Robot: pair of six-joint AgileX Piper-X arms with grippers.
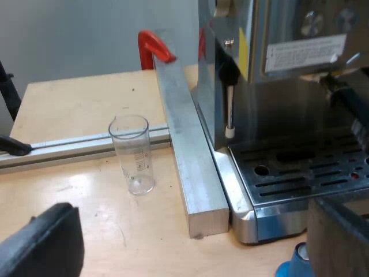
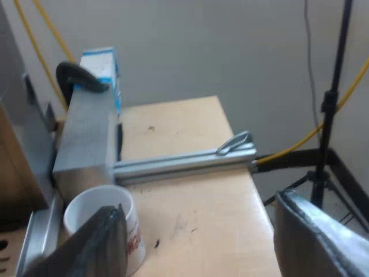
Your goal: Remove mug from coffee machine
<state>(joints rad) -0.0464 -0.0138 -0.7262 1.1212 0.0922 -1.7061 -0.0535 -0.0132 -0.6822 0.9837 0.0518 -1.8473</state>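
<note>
A white mug [image 2: 98, 216] with a red print stands on the wooden table [image 2: 196, 190], beside the edge of the machine's metal tray [image 2: 36, 239]. My right gripper [image 2: 202, 236] is open and wide, and one of its fingers [image 2: 95, 245] covers part of the mug's side. My left gripper [image 1: 196, 236] is open with nothing held, low over the table by the espresso machine [image 1: 259, 69]. Its slotted drip tray [image 1: 300, 173] carries no mug.
A measuring glass [image 1: 134, 153] stands upright on the table near a thick aluminium bar [image 1: 187, 150] that lies along the machine. A red clamp [image 1: 153, 46] holds the bar's far end. A blue tamper [image 1: 297, 262] is near the tray's corner. A rail [image 2: 184, 161], a carton [image 2: 101, 69] and a tripod [image 2: 326, 144] are also in view.
</note>
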